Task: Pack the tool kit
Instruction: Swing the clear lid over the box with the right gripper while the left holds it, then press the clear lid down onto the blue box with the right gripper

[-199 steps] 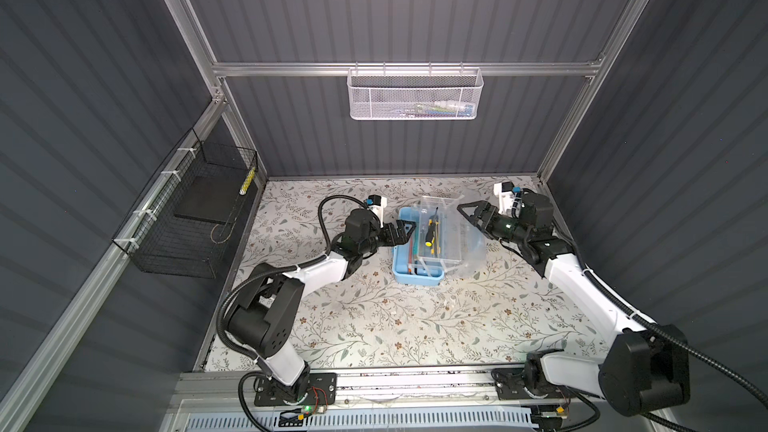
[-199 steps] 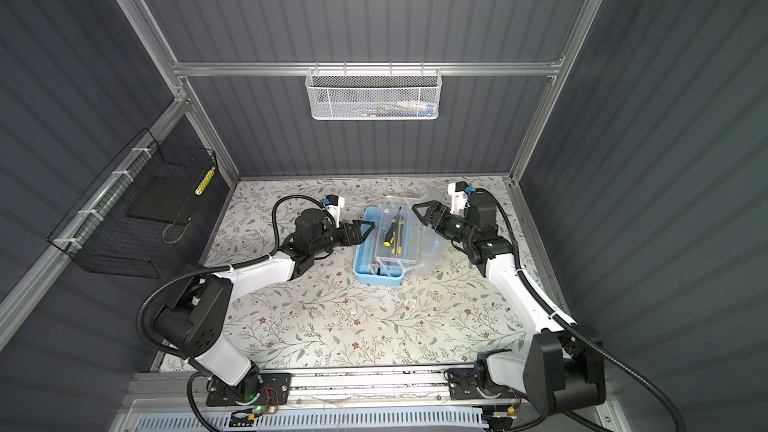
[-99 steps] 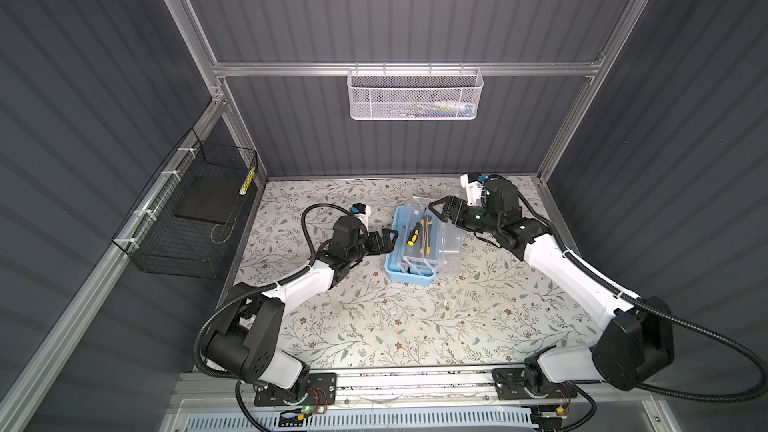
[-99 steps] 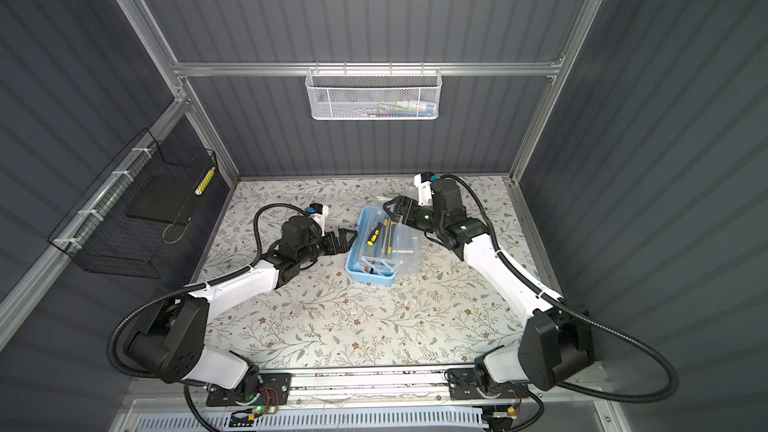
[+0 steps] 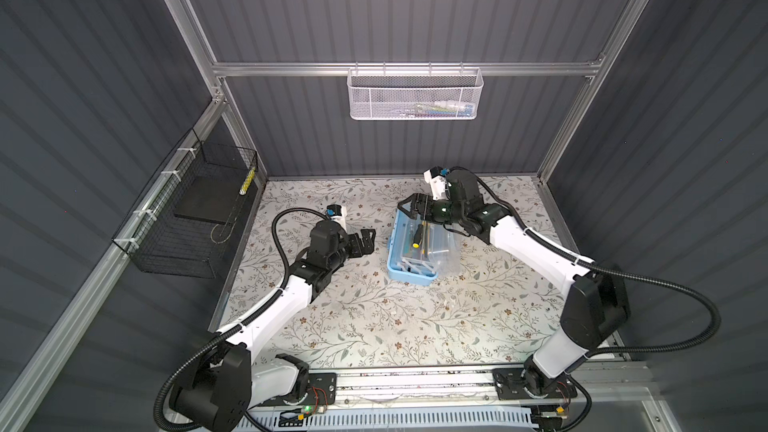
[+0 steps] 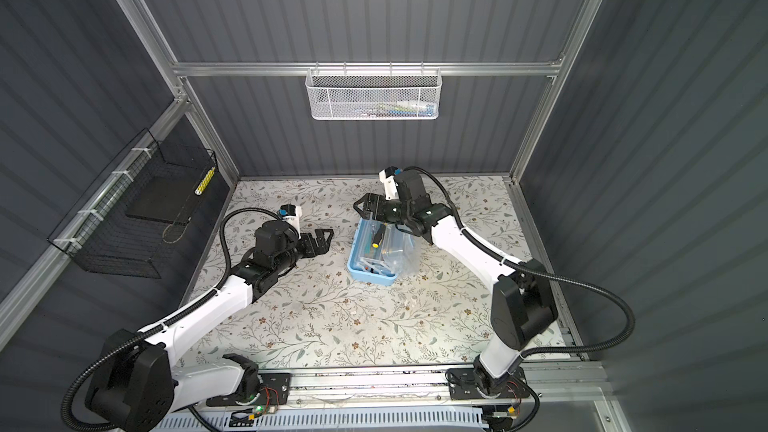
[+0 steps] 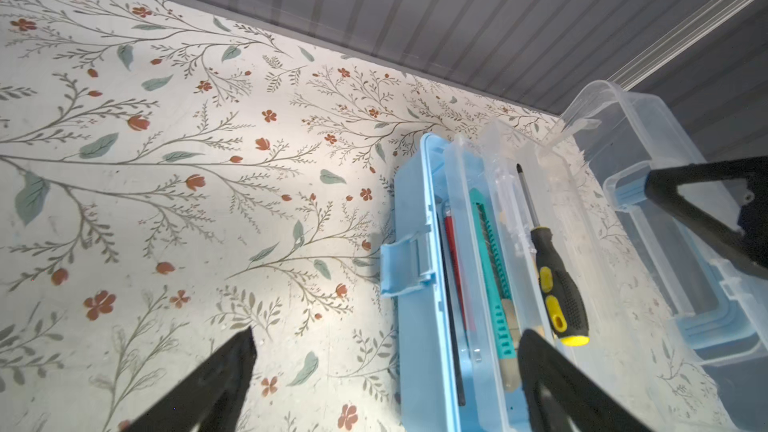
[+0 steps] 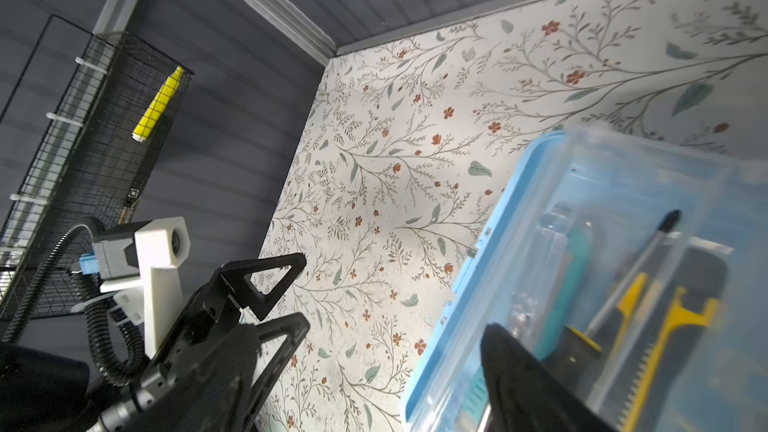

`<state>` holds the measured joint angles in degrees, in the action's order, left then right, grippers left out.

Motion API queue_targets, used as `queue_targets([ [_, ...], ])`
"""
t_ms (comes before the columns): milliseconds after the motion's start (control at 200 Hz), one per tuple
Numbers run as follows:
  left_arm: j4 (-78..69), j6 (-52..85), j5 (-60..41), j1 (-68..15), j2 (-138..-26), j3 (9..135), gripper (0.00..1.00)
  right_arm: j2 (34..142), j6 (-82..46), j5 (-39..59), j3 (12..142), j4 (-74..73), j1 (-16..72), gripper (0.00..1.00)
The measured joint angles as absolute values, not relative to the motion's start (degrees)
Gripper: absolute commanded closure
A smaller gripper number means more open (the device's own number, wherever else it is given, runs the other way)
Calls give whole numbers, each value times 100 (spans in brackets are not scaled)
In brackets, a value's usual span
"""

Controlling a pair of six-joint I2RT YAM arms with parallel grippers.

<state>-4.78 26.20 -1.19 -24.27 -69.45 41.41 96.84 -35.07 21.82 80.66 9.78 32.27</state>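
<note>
In both top views the tool kit [image 5: 410, 277] sits open in the middle of the table [image 5: 374, 326] with tools inside, the left gripper [image 5: 368, 241] is wide and empty just beside it, and the right gripper [image 5: 409, 209] hangs wide over its far end – so I think mainly shutting and latching the lid [image 5: 449, 251] is left. The left wrist view shows a screwdriver [image 7: 557, 284] and a green cutter [image 7: 492, 268] inside, but I cannot tell if the right finger [image 7: 658, 187] touches the lid. The right wrist view is blurry – one finger is cut off, and the yellow thing [image 8: 158, 103] in the black wire basket [image 8: 83, 160] is too far to name.
</note>
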Motion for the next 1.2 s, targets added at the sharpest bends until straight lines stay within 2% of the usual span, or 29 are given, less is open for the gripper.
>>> queue_targets([
  [771, 292, 2460, 200, -2416, -6112, 3964, 0, 11922, -3275, 2644, 10235, 2029, 3994, 12],
  [911, 405, 2453, 198, -2416, -6034, 3964, 0, 11789, -3009, 2381, 10466, 2386, 3997, 12],
  [1076, 486, 2392, 130, -2416, -6134, 3964, 0, 11207, -2515, 1474, 10468, 3253, 3966, 14],
  [1201, 456, 2346, -60, -2416, -6519, 3964, 0, 10497, -2351, 1002, 9804, 3535, 3835, 15],
])
